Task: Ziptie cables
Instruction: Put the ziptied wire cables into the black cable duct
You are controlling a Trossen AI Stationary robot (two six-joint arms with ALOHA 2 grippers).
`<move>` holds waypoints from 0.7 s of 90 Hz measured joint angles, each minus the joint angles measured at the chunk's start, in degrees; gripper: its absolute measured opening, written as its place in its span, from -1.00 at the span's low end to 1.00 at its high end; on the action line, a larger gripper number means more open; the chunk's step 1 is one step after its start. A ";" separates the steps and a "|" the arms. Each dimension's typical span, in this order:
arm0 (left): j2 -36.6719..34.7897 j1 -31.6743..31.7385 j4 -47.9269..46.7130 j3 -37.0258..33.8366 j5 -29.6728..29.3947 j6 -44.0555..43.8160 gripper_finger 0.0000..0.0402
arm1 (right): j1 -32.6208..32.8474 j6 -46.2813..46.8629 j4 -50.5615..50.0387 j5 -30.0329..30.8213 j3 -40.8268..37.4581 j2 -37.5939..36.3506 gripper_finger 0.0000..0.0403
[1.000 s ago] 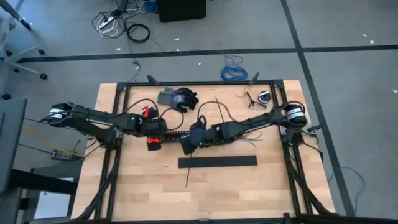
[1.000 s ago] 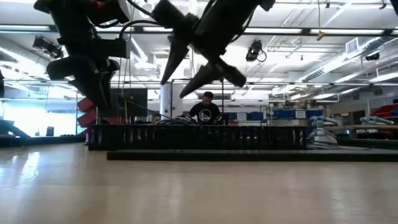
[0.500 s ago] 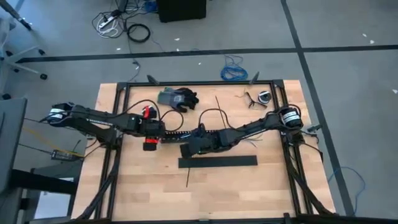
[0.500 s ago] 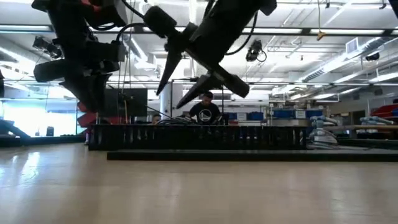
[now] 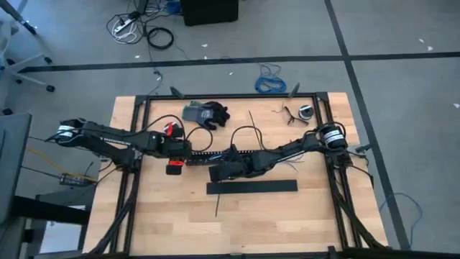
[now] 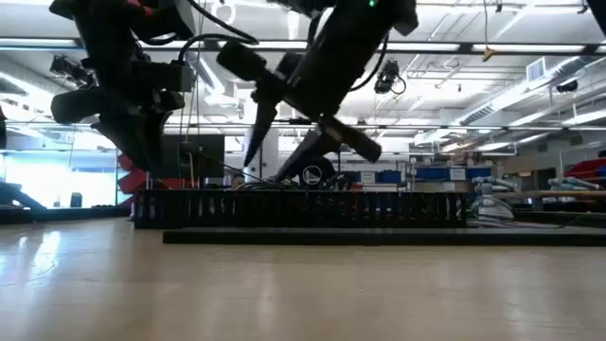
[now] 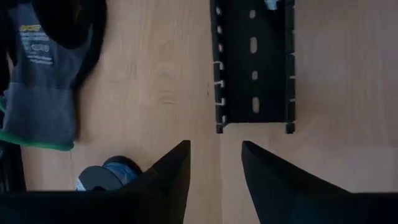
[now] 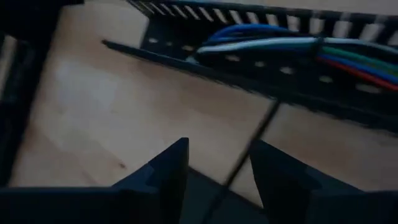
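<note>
Cables (image 8: 292, 46) lying inside slotted duct (image 8: 261, 71) mid-tabletop (image 5: 165, 216): thin blue, white, green, red strands running side by side, bunched. Thin black ziptie (image 8: 249, 149) lying straight across wood, between duct and flat black bar (image 5: 251, 187). Right claw (image 8: 217, 177) hanging released just above ziptie, grasping nothing. Left claw (image 7: 214, 171) hovering released off duct's end, grey glove (image 7: 43, 87) lying beside.

Two dark jointed arms, matte black housings, left hand (image 5: 188, 153) with red accents behind the fingers, right hand (image 5: 214, 173) with tapered black fingers (image 8: 158, 177), black cable looped behind it, silver-white cylindrical motor caps at the arm bases
</note>
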 joint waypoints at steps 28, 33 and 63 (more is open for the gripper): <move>0.00 -0.01 -0.03 0.00 0.42 0.31 -0.32 | -0.59 -0.89 -0.70 -1.26 -0.11 0.97 -0.20; -0.01 -0.02 0.05 0.00 0.43 0.33 -0.32 | -0.74 -0.95 -0.79 -1.66 -0.11 0.81 -0.24; 0.01 0.00 0.05 0.00 0.44 0.33 -0.32 | -1.82 -3.53 -2.56 -2.49 -0.11 0.75 -0.80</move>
